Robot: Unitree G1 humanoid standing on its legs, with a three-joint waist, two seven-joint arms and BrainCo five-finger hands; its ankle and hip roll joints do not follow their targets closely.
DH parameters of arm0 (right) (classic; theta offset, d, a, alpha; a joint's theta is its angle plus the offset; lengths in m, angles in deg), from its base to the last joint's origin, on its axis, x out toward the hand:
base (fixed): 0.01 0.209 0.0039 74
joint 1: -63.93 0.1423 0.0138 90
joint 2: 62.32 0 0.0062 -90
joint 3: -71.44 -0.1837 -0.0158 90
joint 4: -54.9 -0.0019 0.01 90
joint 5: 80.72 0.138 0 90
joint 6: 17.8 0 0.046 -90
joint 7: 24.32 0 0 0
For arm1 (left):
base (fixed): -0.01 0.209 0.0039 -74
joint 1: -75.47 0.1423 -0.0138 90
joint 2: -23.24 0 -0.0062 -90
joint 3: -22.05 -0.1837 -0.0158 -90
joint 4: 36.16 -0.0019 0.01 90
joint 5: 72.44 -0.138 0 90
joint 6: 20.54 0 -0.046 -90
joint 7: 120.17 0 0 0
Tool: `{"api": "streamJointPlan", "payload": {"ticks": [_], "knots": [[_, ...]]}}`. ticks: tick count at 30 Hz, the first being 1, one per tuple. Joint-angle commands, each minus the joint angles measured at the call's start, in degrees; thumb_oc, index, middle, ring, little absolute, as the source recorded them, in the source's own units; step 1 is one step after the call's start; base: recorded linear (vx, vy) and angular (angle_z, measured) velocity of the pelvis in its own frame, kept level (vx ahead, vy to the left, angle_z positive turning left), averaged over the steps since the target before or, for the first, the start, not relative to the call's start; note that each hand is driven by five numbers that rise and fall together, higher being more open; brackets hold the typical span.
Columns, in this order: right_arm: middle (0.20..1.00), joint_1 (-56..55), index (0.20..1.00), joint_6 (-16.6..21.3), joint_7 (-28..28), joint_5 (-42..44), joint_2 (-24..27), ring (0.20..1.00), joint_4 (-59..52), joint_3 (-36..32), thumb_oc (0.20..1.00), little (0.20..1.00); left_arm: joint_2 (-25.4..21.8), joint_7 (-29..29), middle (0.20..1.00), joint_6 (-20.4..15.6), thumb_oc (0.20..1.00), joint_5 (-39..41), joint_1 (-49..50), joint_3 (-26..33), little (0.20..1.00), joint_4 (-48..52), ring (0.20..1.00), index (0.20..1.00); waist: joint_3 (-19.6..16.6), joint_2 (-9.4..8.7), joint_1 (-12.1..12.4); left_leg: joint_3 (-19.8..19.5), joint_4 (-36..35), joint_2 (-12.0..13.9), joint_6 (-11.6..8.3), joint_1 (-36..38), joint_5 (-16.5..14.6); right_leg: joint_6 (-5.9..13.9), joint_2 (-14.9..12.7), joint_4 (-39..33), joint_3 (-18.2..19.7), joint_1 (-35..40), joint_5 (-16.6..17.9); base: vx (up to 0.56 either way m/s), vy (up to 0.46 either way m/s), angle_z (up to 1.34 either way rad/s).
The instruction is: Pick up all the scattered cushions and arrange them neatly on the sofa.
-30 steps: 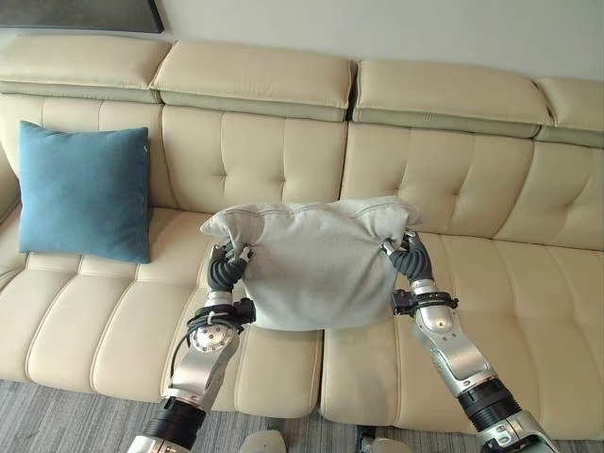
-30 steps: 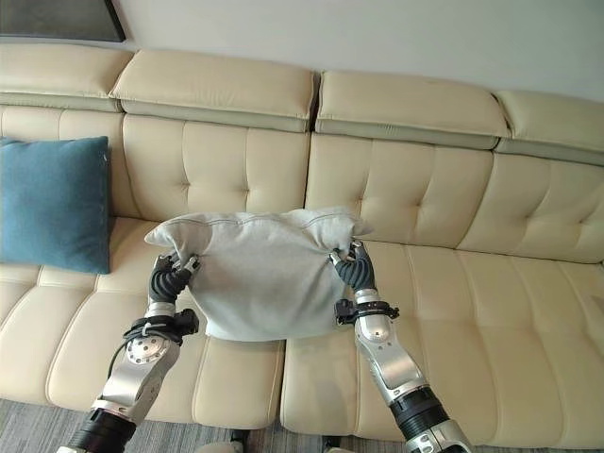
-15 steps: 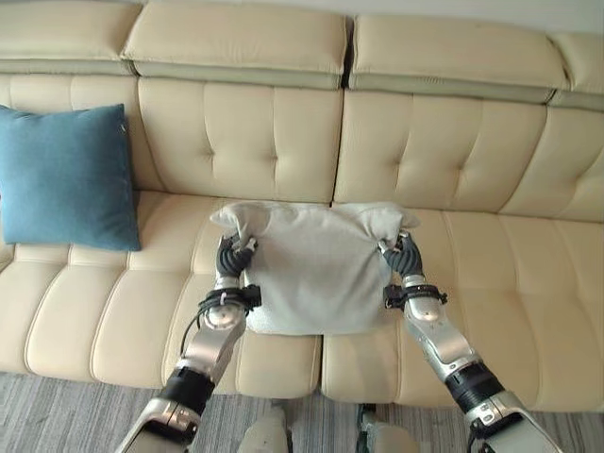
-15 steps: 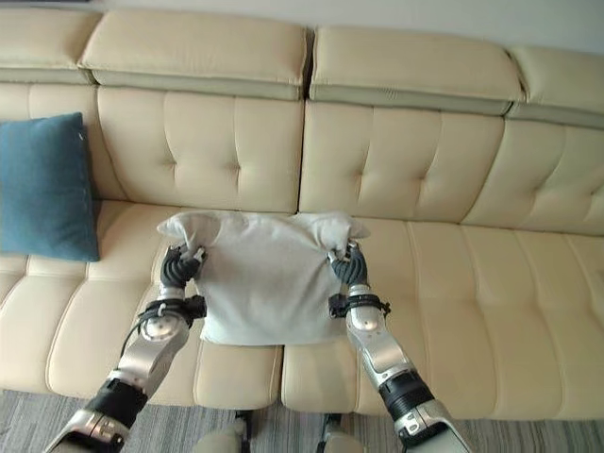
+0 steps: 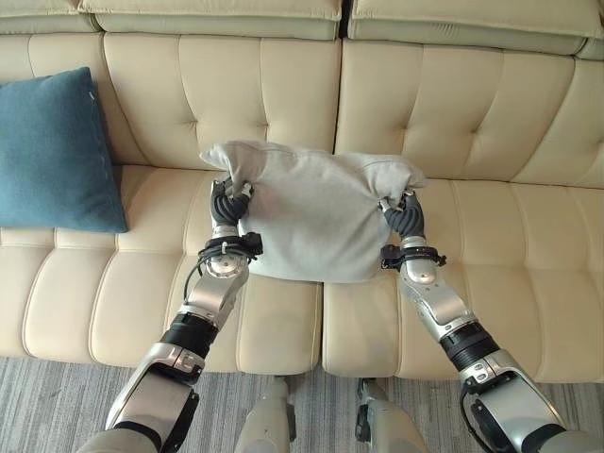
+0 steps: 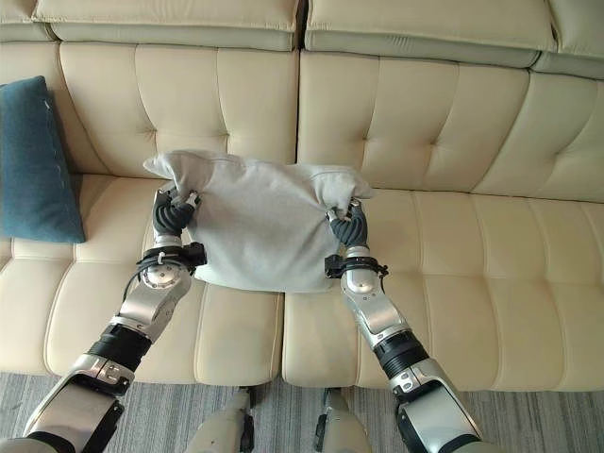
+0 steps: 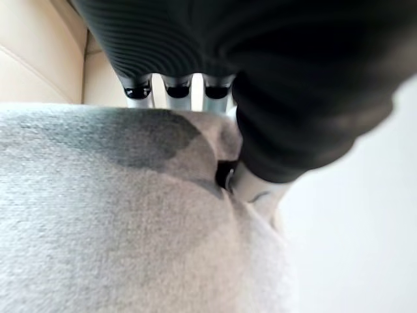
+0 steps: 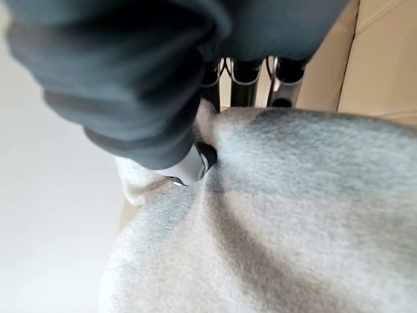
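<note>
Sofa, cream leather, spans my view. Grey cushion sits over its middle seat, my left hand and right hand each pinching an upper corner. Blue cushion leans upright against the backrest, far left.

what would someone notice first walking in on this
A grey cushion held up over the middle of the cream sofa, pinched at its two upper corners by the left robot hand and the right robot hand. A blue cushion stands propped against the backrest at the robot's far left.
</note>
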Motion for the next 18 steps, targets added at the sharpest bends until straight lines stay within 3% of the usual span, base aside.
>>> {"api": "streamJointPlan", "payload": {"ticks": [1,3,10,15,18], "knots": [[1.000,9.82,1.000,-0.17,0.45,-3.42,-0.52,1.000,6.68,4.26,1.000,1.000,-0.35,-3.16,1.000,-2.51,1.000,0.84,-11.47,-4.87,1.000,-7.96,1.000,1.000,-0.49,-0.72,-0.16,-0.40,2.61,1.51,-2.28,0.50,-7.18,3.34,-3.63,3.26,0.85,0.69,-7.22,-0.08,-0.005,0.01],[1.000,19.21,1.000,-3.14,0.24,-5.45,2.35,1.000,15.97,6.27,1.000,1.000,-2.23,-5.78,1.000,-1.40,1.000,5.64,-19.90,-7.14,1.000,-17.84,1.000,1.000,0.72,-0.73,-0.09,-0.65,2.78,1.63,-2.43,-0.16,-6.68,3.35,-3.43,3.53,0.76,0.01,-6.82,-0.09,-0.010,0.02],[1.000,24.25,1.000,-5.34,-0.61,-2.76,6.96,1.000,21.48,3.96,1.000,1.000,-6.73,-7.48,1.000,-1.67,1.000,13.29,-24.04,-4.65,1.000,-21.76,1.000,1.000,0.98,-0.91,0.01,-0.90,2.58,1.68,-2.61,0.33,-6.42,3.62,-3.12,3.11,0.73,0.61,-6.72,-0.01,-0.003,-0.01],[1.000,15.14,1.000,-3.54,-1.59,3.10,7.65,1.000,16.16,-3.98,1.000,1.000,-7.43,-9.07,1.000,-2.18,1.000,20.25,-15.09,2.01,1.000,-16.55,1.000,1.000,-1.45,-0.63,-0.26,-0.70,1.39,1.60,-2.40,3.07,-7.08,3.65,-3.05,2.58,0.52,2.93,-7.39,0.06,0.012,0.01],[1.000,1.44,1.000,-0.47,1.68,9.25,6.84,1.000,9.29,-11.33,1.000,1.000,-9.79,-11.47,1.000,-1.43,1.000,16.01,-1.34,7.19,1.000,-8.54,1.000,1.000,-3.98,-0.32,-0.39,-0.47,0.39,1.44,-2.18,6.10,-7.72,3.76,-3.08,1.84,0.59,5.67,-7.69,0.11,0.062,-0.02]]}}
